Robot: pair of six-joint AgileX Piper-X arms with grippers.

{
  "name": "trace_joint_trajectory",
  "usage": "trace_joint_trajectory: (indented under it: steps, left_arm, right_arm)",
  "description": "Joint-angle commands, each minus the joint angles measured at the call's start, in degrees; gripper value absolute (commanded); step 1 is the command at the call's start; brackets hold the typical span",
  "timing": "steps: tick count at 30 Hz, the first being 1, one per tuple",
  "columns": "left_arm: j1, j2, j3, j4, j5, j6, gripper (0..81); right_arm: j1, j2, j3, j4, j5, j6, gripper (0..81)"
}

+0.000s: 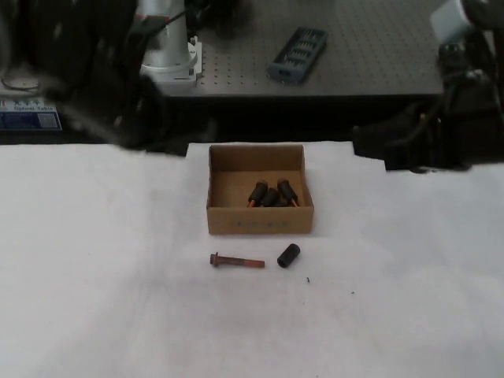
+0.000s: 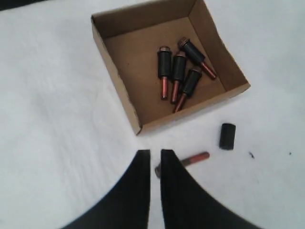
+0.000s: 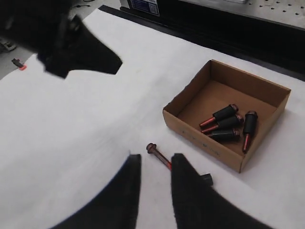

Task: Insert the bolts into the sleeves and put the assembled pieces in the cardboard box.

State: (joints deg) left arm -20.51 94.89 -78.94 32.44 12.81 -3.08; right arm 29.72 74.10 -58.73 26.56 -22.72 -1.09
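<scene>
Nearest to me, on the white-covered desk (image 1: 94,315), a copper-red metal bolt (image 1: 236,261) lies flat with its flanged head to the left. Just to its right, and not touching it, a short black cylindrical sleeve (image 1: 289,256) lies on its side, not yet on the bolt. Behind the pair stands the open brown cardboard box (image 1: 260,223). In it I count four assembled pieces (image 1: 270,194), black sleeves on copper-red bolts, lying close together on its floor.

My left claw (image 2: 155,155) hangs over the desk on the near side of the box. Its fingers are only a narrow slit apart and hold nothing, and one of them hides part of the bolt's shank from its wrist camera. My right claw (image 3: 156,162) is parted somewhat wider and is also empty. From its wrist camera the bolt's shank runs in behind one fingertip, and the sleeve peeks out beside that finger.
</scene>
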Motion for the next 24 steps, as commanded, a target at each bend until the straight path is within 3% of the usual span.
trace_joint_trajectory:
  steps: [1, 12, 19, 24]
  left_arm:
    - [0.1, -8.43, 12.89, -6.93, -0.21, -0.8, 6.2]
    - [0.8, -23.73, 33.61, -13.24, -1.65, -5.52, 6.2]
    - [1.89, -32.14, 41.27, -13.24, -2.12, -5.52, 6.2]
    - [4.33, -38.08, 45.29, -12.48, -2.12, -5.52, 6.2]
  right_arm:
    - [-0.4, 1.36, -1.16, 0.45, -1.42, -2.66, 29.5]
    - [2.71, 18.94, -15.88, 9.8, 0.51, -18.25, 29.4]
    - [7.86, 29.67, -23.88, 13.13, 5.19, -24.35, 29.4]
    - [11.84, 37.08, -28.89, 16.32, 12.41, -31.04, 29.4]
